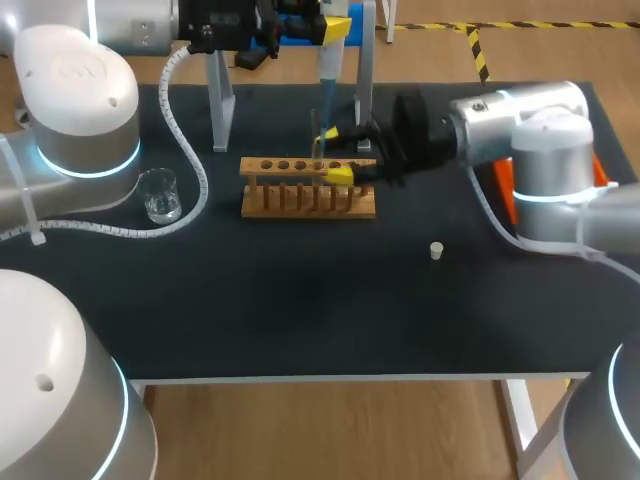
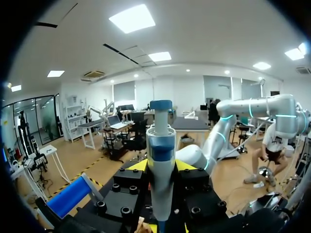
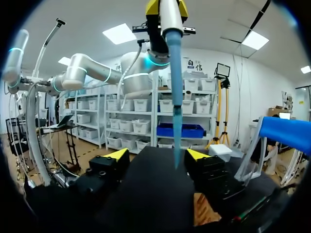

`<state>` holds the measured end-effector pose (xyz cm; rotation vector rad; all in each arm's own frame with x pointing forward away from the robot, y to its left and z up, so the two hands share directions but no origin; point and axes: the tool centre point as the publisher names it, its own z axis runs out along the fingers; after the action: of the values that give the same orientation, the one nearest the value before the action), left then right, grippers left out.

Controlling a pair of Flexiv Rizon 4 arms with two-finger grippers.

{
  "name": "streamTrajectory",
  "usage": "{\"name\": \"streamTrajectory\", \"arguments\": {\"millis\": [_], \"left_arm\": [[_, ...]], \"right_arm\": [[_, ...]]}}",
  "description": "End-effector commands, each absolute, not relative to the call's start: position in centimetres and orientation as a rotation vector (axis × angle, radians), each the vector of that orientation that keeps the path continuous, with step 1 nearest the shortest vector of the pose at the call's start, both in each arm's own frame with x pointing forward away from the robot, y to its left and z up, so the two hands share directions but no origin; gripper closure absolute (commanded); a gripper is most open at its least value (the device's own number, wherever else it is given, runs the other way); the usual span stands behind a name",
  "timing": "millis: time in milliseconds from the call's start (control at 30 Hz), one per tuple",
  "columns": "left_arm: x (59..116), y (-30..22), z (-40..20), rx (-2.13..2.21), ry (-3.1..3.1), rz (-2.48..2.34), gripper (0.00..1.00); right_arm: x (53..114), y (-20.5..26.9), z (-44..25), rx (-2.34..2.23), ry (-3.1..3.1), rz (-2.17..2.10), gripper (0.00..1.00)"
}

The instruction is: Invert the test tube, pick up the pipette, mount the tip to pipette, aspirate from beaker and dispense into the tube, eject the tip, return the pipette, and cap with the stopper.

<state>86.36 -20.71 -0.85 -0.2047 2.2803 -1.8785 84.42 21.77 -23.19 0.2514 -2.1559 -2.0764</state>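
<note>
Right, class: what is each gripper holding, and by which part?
The left gripper holds the pipette, fingers clamped on its body just below the blue band. The right gripper is open, with nothing between its fingers.

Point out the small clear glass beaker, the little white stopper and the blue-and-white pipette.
small clear glass beaker [image 1: 160, 195], head view, on its glass wall.
little white stopper [image 1: 436, 250], head view, on its middle.
blue-and-white pipette [image 2: 161, 184], left wrist view, on its white barrel.

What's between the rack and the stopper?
Nothing. The head view shows only bare black mat between the rack and the stopper.
</note>
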Motion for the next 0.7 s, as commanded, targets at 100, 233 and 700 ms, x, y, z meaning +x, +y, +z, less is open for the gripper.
{"name": "streamTrajectory", "arguments": {"millis": [100,233,700], "left_arm": [[86.4,-20.6,-0.9,-0.202,2.279,-1.881,1.00],[86.4,-20.6,-0.9,-0.202,2.279,-1.881,1.00],[86.4,-20.6,-0.9,-0.202,2.279,-1.881,1.00]], "right_arm": [[80.5,17.2,-25.0,0.185,-2.201,-2.059,0.00],[79.5,15.4,-25.4,0.163,-2.233,-2.045,0.00],[79.4,14.5,-24.5,0.158,-2.247,-2.056,0.00]]}}
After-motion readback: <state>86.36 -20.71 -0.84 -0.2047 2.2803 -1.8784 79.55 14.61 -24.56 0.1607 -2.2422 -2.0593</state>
